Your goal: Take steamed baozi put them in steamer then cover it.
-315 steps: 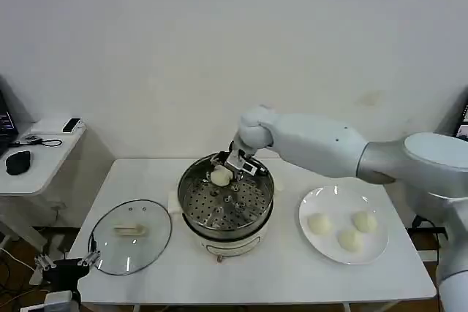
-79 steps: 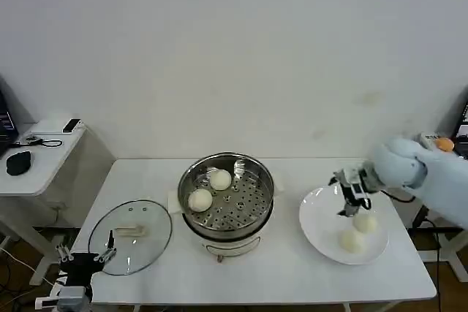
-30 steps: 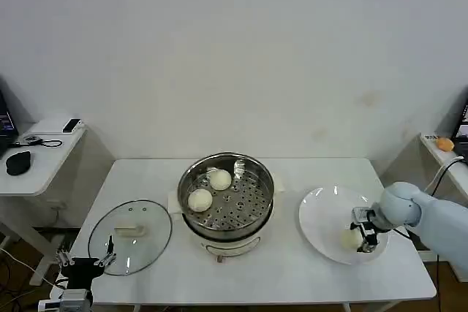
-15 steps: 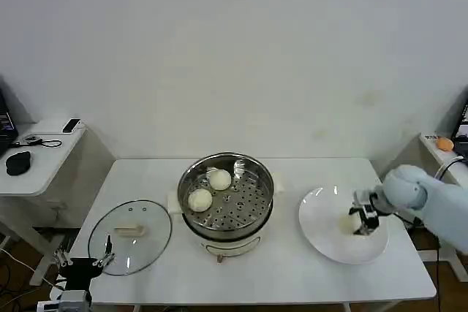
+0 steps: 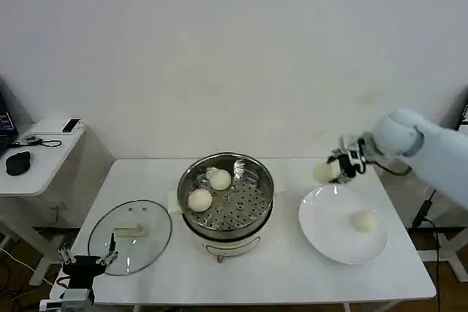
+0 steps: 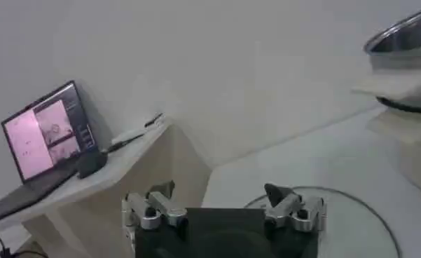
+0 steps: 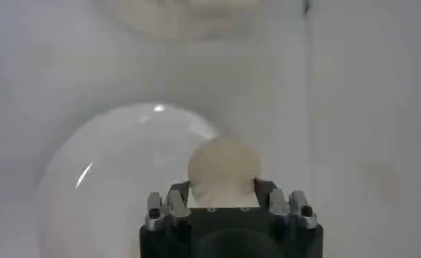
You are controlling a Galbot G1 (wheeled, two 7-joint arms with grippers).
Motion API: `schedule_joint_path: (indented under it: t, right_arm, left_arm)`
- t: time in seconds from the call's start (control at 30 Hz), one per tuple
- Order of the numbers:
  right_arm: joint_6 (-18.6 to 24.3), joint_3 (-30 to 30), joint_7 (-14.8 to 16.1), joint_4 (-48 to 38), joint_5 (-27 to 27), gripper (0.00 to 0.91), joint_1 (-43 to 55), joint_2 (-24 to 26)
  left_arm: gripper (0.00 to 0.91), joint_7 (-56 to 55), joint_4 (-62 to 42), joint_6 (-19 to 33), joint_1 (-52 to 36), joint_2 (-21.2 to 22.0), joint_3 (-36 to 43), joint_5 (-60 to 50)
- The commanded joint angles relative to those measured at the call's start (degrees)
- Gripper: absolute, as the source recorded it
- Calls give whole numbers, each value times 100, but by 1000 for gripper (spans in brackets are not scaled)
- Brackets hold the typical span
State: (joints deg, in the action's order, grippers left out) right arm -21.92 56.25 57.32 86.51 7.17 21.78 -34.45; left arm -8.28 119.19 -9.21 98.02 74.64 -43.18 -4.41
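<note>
The steel steamer (image 5: 227,202) stands mid-table with two cream baozi (image 5: 199,199) (image 5: 219,179) on its perforated tray. My right gripper (image 5: 333,169) is shut on a third baozi (image 5: 323,172) (image 7: 223,167), held in the air above the far rim of the white plate (image 5: 327,237). One more baozi (image 5: 363,221) lies on that plate. The glass lid (image 5: 130,237) with its cream handle rests on the table to the steamer's left. My left gripper (image 5: 86,260) (image 6: 221,202) hangs open by the lid's near edge, above the table top.
A side desk (image 5: 33,151) with a mouse and a phone stands at the far left. The left wrist view catches a lit laptop (image 6: 45,133) on it. The plate (image 7: 119,182) lies under the held bun in the right wrist view.
My right gripper has closed on a baozi from the plate, lifted it and carried it up and toward the steamer. The plate now holds one bun. The left arm has stayed put.
</note>
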Motion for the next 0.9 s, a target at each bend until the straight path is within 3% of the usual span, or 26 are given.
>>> schedule_joint_path:
  t: [0.03,0.33,0.43,0.6,0.63,0.9]
  right_arm:
    - [-120,850,-73,23,643,635,1511,-1443]
    - [342,872,64,21,735,635,1094,-2536]
    - [588,1004,162,26,481,645,904,-2829]
    - [784,1226,284,239,199,645,804,-2933]
    - [963,1313,299,269,-44,645,818,-2966]
    - [1562,1482,397,81,-526,645,702,-3142]
  left_arm:
    - [907,5,-6,-3,8,7,-26,-12]
    - [907,12,53,-35,54,72,-217,-2]
    - [907,8,64,-31,92,95,-304,8]
    - [907,-1,54,-22,132,141,-360,5]
    - [907,-2,43,-20,133,152,-361,-1]
    - [907,-18,-7,4,128,211,-358,0]
